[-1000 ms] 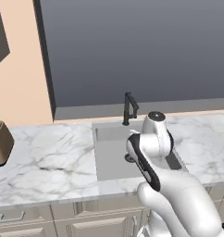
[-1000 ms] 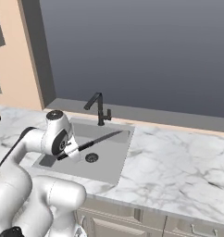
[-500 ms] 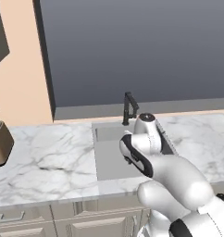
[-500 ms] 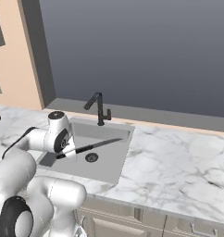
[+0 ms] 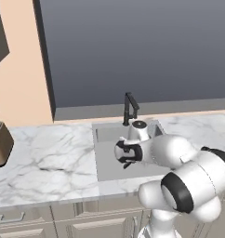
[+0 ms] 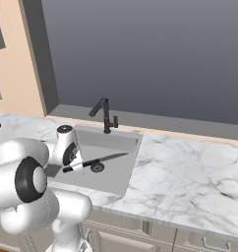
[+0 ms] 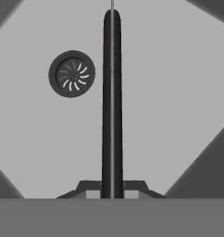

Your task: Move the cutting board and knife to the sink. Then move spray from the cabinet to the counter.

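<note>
Gripper (image 6: pixel 75 166) clamped on the knife (image 6: pixel 99 160) by its slim black handle, grey blade sticking out level over the sink (image 6: pixel 122 172). Basin flat grey, rectangular, round dark slotted drain (image 7: pixel 71 74). Black angular faucet (image 6: pixel 104 113) behind. Veined white marble counter (image 6: pixel 190 182). Fingertips mostly cut off in hand view.

The sink (image 5: pixel 109 158) and the marble desk (image 5: pixel 49 162) are being viewed from behind the arm, forward and down, from the left in one base view and from the right in the other; both are sharing the faucet (image 6: pixel 105 114). The sink floor is being looked at closely from the hand, along the knife (image 7: pixel 112 102).
</note>
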